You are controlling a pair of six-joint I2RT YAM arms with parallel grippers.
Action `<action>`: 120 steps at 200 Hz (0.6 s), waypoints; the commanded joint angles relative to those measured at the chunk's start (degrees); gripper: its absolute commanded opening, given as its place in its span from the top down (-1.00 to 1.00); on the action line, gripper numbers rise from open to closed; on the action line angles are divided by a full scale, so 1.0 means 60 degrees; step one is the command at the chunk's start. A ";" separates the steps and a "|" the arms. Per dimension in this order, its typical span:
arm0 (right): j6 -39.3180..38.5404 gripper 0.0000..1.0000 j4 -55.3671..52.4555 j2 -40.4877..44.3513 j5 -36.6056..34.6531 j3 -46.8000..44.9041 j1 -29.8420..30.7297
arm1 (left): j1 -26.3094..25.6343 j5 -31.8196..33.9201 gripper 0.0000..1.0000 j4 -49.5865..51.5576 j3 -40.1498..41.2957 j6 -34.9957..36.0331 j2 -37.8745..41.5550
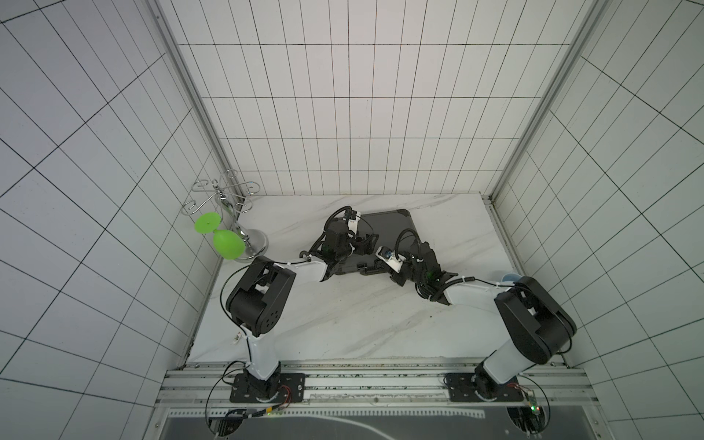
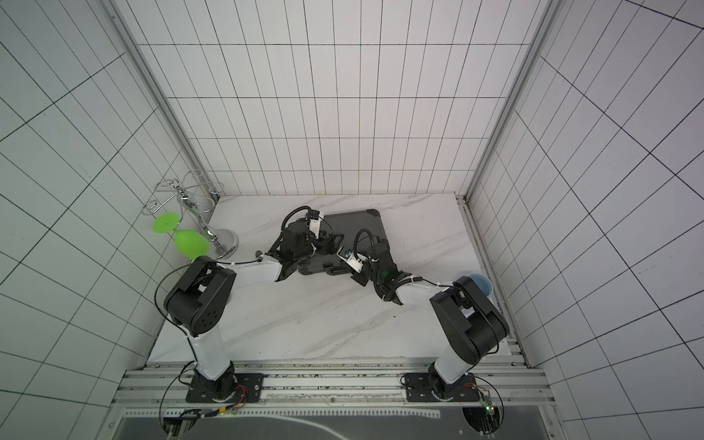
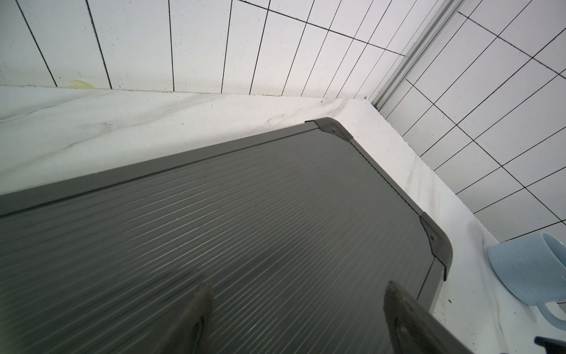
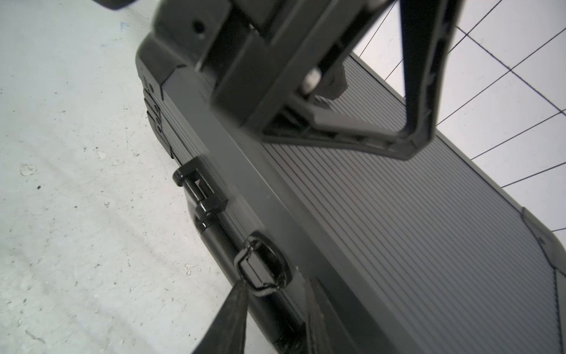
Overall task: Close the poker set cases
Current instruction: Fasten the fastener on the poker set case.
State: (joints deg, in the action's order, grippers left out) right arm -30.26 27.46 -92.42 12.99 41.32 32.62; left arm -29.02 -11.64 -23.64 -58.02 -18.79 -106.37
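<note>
The fingers [image 3: 199,309] of our left gripper [image 3: 300,291] stand spread with nothing between them, tips low over the ribbed lid [image 3: 245,230]; we judge they are there to keep it pressed down, though whether they touch it we cannot tell; the fingers [image 4: 229,318] of our right gripper [image 4: 278,283] stand apart on either side of the black bar handle [image 4: 216,239] at the front edge; whether they clamp it or merely straddle it we cannot tell; we take this as a reach for the front fastenings, near the black plastic latch [image 4: 200,191]; the dark grey, ribbed, briefcase-style poker set case [image 1: 392,224] lies flat, lid down, towards the back of the white marble-patterned tabletop [image 1: 343,324], between both arms; no chips or foam show; whether the latch is fastened we cannot tell.
</note>
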 commanded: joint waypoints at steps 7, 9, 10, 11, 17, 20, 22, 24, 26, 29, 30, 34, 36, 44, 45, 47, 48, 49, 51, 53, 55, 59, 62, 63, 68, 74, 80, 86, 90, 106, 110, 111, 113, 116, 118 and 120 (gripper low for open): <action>-0.0814 0.32 -0.0455 -0.0040 0.0222 0.1105 -0.0161 | 0.0287 0.0081 -0.74 0.2036 0.0719 -0.0529 -0.0762; -0.0852 0.32 -0.0467 -0.0048 0.0229 0.1121 -0.0174 | 0.0293 0.0069 -0.74 0.2025 0.0719 -0.0531 -0.0759; -0.0878 0.32 -0.0471 -0.0049 0.0240 0.1131 -0.0183 | 0.0294 0.0067 -0.74 0.2023 0.0727 -0.0531 -0.0759; -0.0898 0.33 -0.0481 -0.0050 0.0253 0.1143 -0.0181 | 0.0294 0.0066 -0.75 0.2022 0.0731 -0.0538 -0.0766; -0.1061 0.33 -0.0549 -0.0068 0.0367 0.1193 -0.0223 | 0.0295 0.0064 -0.74 0.2001 0.0736 -0.0557 -0.0763; -0.1141 0.32 -0.0580 -0.0071 0.0407 0.1219 -0.0255 | 0.0295 0.0056 -0.74 0.1996 0.0740 -0.0558 -0.0766; -0.1194 0.33 -0.0593 -0.0085 0.0422 0.1233 -0.0263 | 0.0306 0.0062 -0.74 0.1993 0.0754 -0.0560 -0.0771; -0.1233 0.33 -0.0604 -0.0085 0.0419 0.1248 -0.0276 | 0.0309 0.0057 -0.74 0.1992 0.0758 -0.0560 -0.0773; -0.1272 0.32 -0.0625 -0.0092 0.0407 0.1263 -0.0287 | 0.0309 0.0059 -0.74 0.1992 0.0762 -0.0560 -0.0777; -0.1314 0.32 -0.0646 -0.0089 0.0399 0.1290 -0.0305 | 0.0309 0.0064 -0.74 0.1991 0.0763 -0.0562 -0.0786; -0.1329 0.32 -0.0656 -0.0091 0.0406 0.1296 -0.0308 | 0.0309 0.0057 -0.74 0.1991 0.0756 -0.0561 -0.0780; -0.1398 0.32 -0.0684 -0.0092 0.0450 0.1326 -0.0344 | 0.0309 0.0063 -0.74 0.2005 0.0763 -0.0571 -0.0785; -0.1430 0.32 -0.0696 -0.0087 0.0495 0.1341 -0.0359 | 0.0317 0.0068 -0.74 0.2010 0.0764 -0.0563 -0.0780; -0.1631 0.32 -0.0827 -0.0065 0.0695 0.1409 -0.0443 | 0.0328 0.0066 -0.75 0.2008 0.0777 -0.0560 -0.0799; -0.1656 0.32 -0.0842 -0.0065 0.0715 0.1414 -0.0442 | 0.0326 0.0065 -0.74 0.2007 0.0778 -0.0560 -0.0793; -0.1692 0.32 -0.0860 -0.0050 0.0759 0.1429 -0.0460 | 0.0325 0.0058 -0.74 0.2010 0.0771 -0.0560 -0.0793; -0.1708 0.32 -0.0880 -0.0043 0.0776 0.1446 -0.0473 | 0.0324 0.0054 -0.74 0.2008 0.0775 -0.0560 -0.0798; -0.1731 0.32 -0.0898 -0.0039 0.0792 0.1447 -0.0479 | 0.0324 0.0052 -0.74 0.2007 0.0776 -0.0560 -0.0793; -0.1766 0.31 -0.0918 -0.0048 0.0833 0.1466 -0.0495 | 0.0335 0.0051 -0.74 0.2006 0.0778 -0.0560 -0.0796; -0.1811 0.31 -0.0967 -0.0039 0.0877 0.1493 -0.0510 | 0.0338 0.0050 -0.74 0.2006 0.0778 -0.0560 -0.0794; -0.1852 0.31 -0.1009 -0.0033 0.0909 0.1522 -0.0521 | 0.0339 0.0058 -0.74 0.2006 0.0778 -0.0564 -0.0797; -0.1927 0.31 -0.1108 -0.0033 0.0969 0.1580 -0.0537 | 0.0339 0.0064 -0.74 0.2006 0.0778 -0.0561 -0.0795; -0.1973 0.31 -0.1194 -0.0030 0.1002 0.1626 -0.0556 | 0.0339 0.0061 -0.74 0.2006 0.0771 -0.0560 -0.0805; -0.1988 0.31 -0.1208 -0.0033 0.1015 0.1640 -0.0565 | 0.0339 0.0063 -0.74 0.2006 0.0767 -0.0560 -0.0811; -0.2054 0.31 -0.1339 -0.0024 0.1078 0.1733 -0.0578 | 0.0339 0.0054 -0.74 0.2007 0.0764 -0.0561 -0.0814; -0.2149 0.31 -0.1517 -0.0068 0.1167 0.1842 -0.0607 | 0.0341 0.0050 -0.74 0.2008 0.0771 -0.0564 -0.0805; -0.2252 0.30 -0.1725 -0.0127 0.1240 0.1971 -0.0628 | 0.0339 0.0052 -0.74 0.2006 0.0764 -0.0568 -0.0817; -0.2367 0.30 -0.1954 -0.0195 0.1328 0.2101 -0.0637 | 0.0339 0.0041 -0.74 0.1992 0.0764 -0.0566 -0.0815; -0.2444 0.30 -0.2109 -0.0234 0.1393 0.2191 -0.0644 | 0.0339 0.0029 -0.74 0.1991 0.0762 -0.0572 -0.0825; -0.2654 0.30 -0.2633 -0.0408 0.1617 0.2449 -0.0664 | 0.0353 0.0032 -0.74 0.1992 0.0763 -0.0576 -0.0820; -0.2714 0.30 -0.2731 -0.0440 0.1673 0.2496 -0.0675 | 0.0353 0.0029 -0.74 0.1992 0.0776 -0.0575 -0.0817; -0.2725 0.30 -0.2753 -0.0443 0.1687 0.2507 -0.0676 | 0.0353 0.0025 -0.74 0.1991 0.0777 -0.0575 -0.0817; -0.2743 0.30 -0.2799 -0.0453 0.1716 0.2526 -0.0661 | 0.0353 0.0029 -0.74 0.1984 0.0778 -0.0575 -0.0817; -0.2762 0.30 -0.2844 -0.0471 0.1749 0.2552 -0.0667 | 0.0353 0.0022 -0.74 0.1991 0.0778 -0.0571 -0.0810; -0.2774 0.29 -0.2873 -0.0489 0.1776 0.2548 -0.0674 | 0.0353 0.0021 -0.74 0.1991 0.0778 -0.0570 -0.0815; -0.2778 0.29 -0.2895 -0.0504 0.1797 0.2569 -0.0676 | 0.0353 0.0021 -0.74 0.1984 0.0778 -0.0563 -0.0809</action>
State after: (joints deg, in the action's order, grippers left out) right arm -42.94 16.36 -93.95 19.70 50.50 29.12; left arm -28.01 -12.32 -25.08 -57.49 -19.29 -106.41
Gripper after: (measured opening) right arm 0.351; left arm 0.870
